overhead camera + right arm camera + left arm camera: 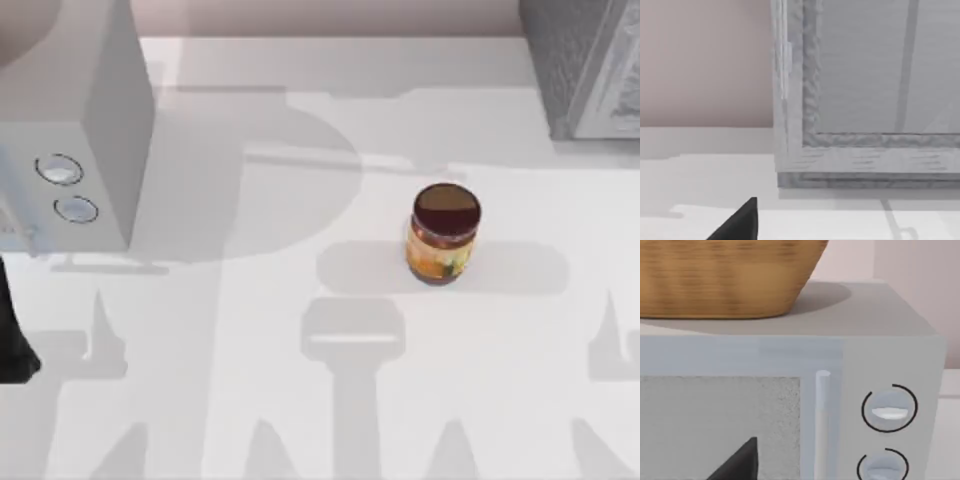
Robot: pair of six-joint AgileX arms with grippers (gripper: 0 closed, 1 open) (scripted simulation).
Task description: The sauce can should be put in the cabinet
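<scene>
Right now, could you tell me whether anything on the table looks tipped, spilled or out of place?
Nothing stands out. The sauce can stands upright on the table, lid on, apart from the microwave at the left and the cabinet at the right.

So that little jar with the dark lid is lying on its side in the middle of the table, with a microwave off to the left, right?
Not quite: the sauce can is standing upright, not lying on its side. The top view shows its dark round lid facing up and the orange-yellow label below it. The rest holds: it sits on the table, apart from the microwave at the left.
</scene>
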